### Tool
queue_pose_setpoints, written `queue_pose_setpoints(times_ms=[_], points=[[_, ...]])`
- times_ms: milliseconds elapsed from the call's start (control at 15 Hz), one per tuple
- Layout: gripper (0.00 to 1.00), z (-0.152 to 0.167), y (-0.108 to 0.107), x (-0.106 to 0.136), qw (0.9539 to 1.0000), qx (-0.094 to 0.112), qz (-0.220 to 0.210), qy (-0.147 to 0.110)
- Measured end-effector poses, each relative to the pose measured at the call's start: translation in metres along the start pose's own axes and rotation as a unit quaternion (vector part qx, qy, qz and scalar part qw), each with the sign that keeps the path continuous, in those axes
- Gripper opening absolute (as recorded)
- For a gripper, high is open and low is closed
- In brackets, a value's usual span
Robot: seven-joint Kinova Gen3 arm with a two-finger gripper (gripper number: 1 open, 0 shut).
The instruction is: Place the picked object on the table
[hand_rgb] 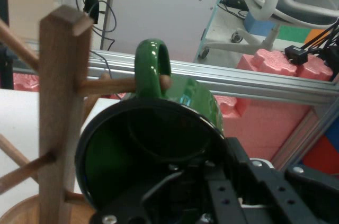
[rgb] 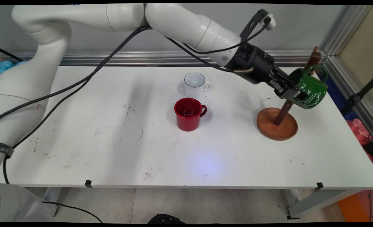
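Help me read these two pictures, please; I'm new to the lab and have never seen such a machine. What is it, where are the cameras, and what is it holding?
The big white thing is a robot arm. Its black end effector, a two-fingered clamp, is shut on the rim of a green mug.

The wide picture comes from a fixed camera looking down across the white table. The other comes from a camera on the arm's hand, looking along the fingers into the mug.

That close view shows the mug's handle looped over a peg of the wooden mug tree, which stands at the table's right. Mid-table stand a red mug and, behind it, a white mug, both upright.
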Motion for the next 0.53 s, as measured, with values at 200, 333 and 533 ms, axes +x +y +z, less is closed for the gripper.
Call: queue_pose_setpoints(times_ms=[200, 333, 533], points=[[0.00, -0.010, 0.008, 0.007, 1.0000, 0.001, 0.003, -0.005], [0.00, -0.016, 0.012, 0.011, 1.0000, 0.004, 0.004, -0.007], [0.00, -0.028, 0.020, 0.018, 0.9999, 0.009, 0.006, -0.012]])
